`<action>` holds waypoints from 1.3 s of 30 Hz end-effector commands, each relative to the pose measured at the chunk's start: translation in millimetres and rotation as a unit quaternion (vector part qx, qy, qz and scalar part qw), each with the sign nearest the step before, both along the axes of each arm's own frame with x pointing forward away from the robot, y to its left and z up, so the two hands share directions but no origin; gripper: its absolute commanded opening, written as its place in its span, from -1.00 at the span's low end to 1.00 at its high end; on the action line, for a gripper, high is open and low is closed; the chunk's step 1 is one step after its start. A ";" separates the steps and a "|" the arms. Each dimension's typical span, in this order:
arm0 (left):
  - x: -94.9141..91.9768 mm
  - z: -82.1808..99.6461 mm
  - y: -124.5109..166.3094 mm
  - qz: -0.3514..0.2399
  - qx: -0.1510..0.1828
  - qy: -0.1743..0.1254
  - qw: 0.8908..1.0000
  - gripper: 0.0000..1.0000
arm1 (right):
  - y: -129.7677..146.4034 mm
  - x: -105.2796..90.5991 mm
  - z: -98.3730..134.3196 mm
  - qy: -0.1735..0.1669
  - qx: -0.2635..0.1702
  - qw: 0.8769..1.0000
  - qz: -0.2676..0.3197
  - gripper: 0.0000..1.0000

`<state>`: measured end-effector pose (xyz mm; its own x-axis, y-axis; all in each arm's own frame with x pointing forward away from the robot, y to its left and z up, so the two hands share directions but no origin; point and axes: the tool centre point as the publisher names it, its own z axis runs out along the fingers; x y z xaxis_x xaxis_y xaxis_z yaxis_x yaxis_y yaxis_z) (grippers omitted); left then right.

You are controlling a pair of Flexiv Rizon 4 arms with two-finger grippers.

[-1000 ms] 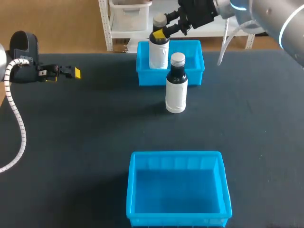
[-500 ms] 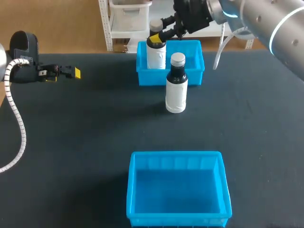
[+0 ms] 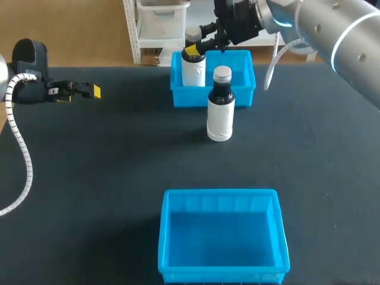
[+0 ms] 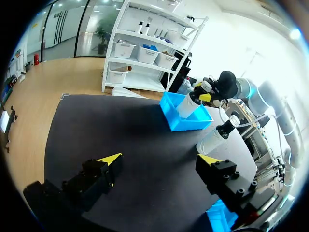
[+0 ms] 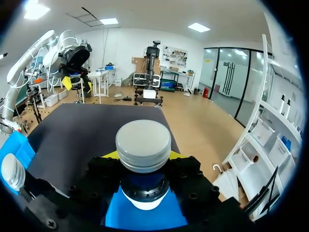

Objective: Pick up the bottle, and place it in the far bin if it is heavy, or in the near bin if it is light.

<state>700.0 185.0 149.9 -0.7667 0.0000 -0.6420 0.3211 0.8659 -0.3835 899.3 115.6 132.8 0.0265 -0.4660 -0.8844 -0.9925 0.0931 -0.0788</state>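
Bottle (image 3: 192, 70) is upright inside the far bin (image 3: 242, 92), with your right pincer (image 3: 197, 47) pinching its neck, a placement suggesting it is heavy. Your left pincer (image 3: 89, 90) hangs spread and idle over the tabletop's (image 3: 107, 178) left side.

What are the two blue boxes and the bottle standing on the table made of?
The near bin and far bin look like moulded plastic: even bright blue, thin walls, a soft sheen. The standing bottle is dark with a white label, either glass or plastic, I cannot tell which. Its ribbed silvery cap could be metal or plastic.
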 end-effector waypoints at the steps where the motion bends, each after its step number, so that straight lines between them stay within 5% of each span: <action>1: 0.0 0.0 0.0 0.000 0.000 0.000 1.000 1.00 | 0.9 11.0 0.0 0.063 -0.004 0.991 0.114 -1.00; 11: 0.0 0.0 0.0 0.000 0.000 0.000 1.000 1.00 | -0.2 11.6 -2.3 0.069 -0.003 0.991 0.116 -1.00; 12: 0.0 0.0 0.0 0.000 0.000 0.000 1.000 1.00 | -0.2 11.6 -2.4 0.070 -0.004 0.991 0.116 -0.74; 13: 0.0 0.0 0.0 0.000 0.000 0.000 1.000 1.00 | -0.1 11.7 -2.5 0.071 -0.006 0.991 0.117 0.26; 14: 0.0 0.0 0.0 0.000 0.000 0.000 1.000 1.00 | 0.0 11.8 -2.6 0.071 -0.006 0.991 0.117 1.00; 29: 0.0 0.0 0.0 0.000 0.000 0.000 1.000 1.00 | -22.1 10.6 6.5 0.065 -0.001 0.994 0.091 1.00; 39: 0.0 0.0 0.0 0.000 0.000 0.000 1.000 1.00 | -69.5 0.4 13.0 0.058 -0.005 0.998 0.035 1.00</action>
